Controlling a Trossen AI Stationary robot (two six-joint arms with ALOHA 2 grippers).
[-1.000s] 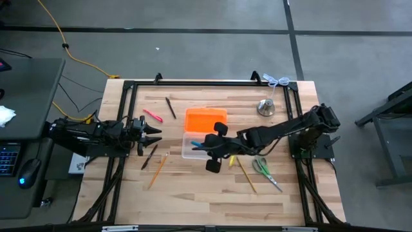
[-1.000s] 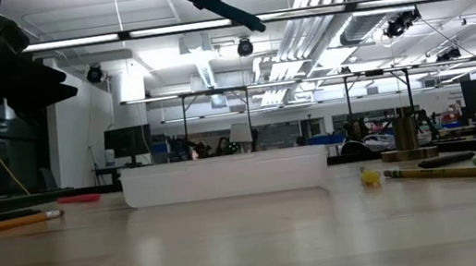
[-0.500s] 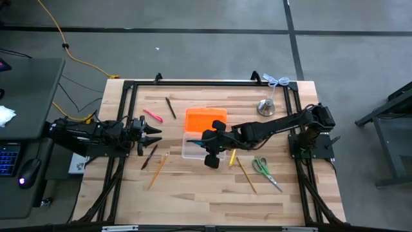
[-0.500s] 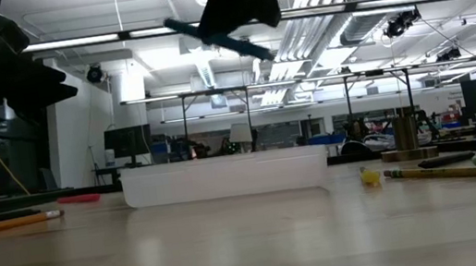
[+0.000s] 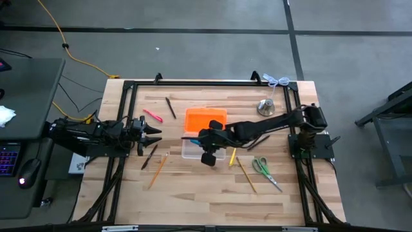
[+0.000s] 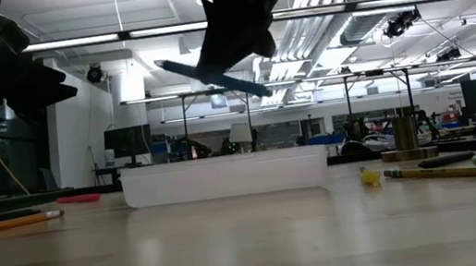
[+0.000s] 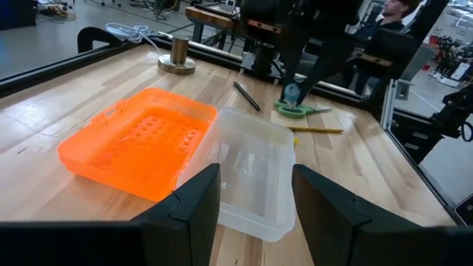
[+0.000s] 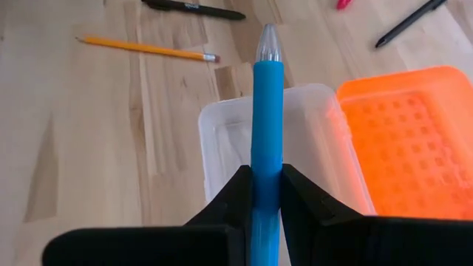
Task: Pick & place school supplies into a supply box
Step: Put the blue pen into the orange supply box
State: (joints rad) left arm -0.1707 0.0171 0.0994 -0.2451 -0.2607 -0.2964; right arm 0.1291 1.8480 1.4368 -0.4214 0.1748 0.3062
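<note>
My right gripper (image 5: 205, 139) hangs over the supply box and is shut on a blue pen (image 8: 266, 111), one of the school supplies. The pen also shows in the low view (image 6: 211, 73). The supply box is a clear tray (image 5: 192, 149) with its orange lid (image 5: 206, 119) lying open on its far side. More pens, pencils (image 5: 158, 169) and green-handled scissors (image 5: 265, 169) lie flat on the table. My left gripper (image 7: 255, 199) waits open at the table's left, pointing toward the box. My right gripper pinches the blue pen's shaft (image 8: 266, 171) between its two fingers (image 8: 235, 193), slanting down from the table's right. The pen's clear-tipped end (image 8: 267, 33) sticks out beyond the fingers toward the table's left. The pen hangs tilted, lifted clear above the tray (image 6: 226, 177).
A pink pen (image 5: 152, 115) and a black pen (image 5: 170, 107) lie far left of the box, and a dark pen (image 5: 149, 156) near left. A short yellow piece (image 5: 233, 156), a pencil (image 5: 246, 174) and a black pen (image 5: 259, 142) lie to the right. A silver bell-shaped object (image 5: 266, 107) stands at the far right.
My right gripper has gone down with the blue pen, still above the clear tray. It has also tipped further downward. The pen stays in the grip, tilted and clear of the box.
</note>
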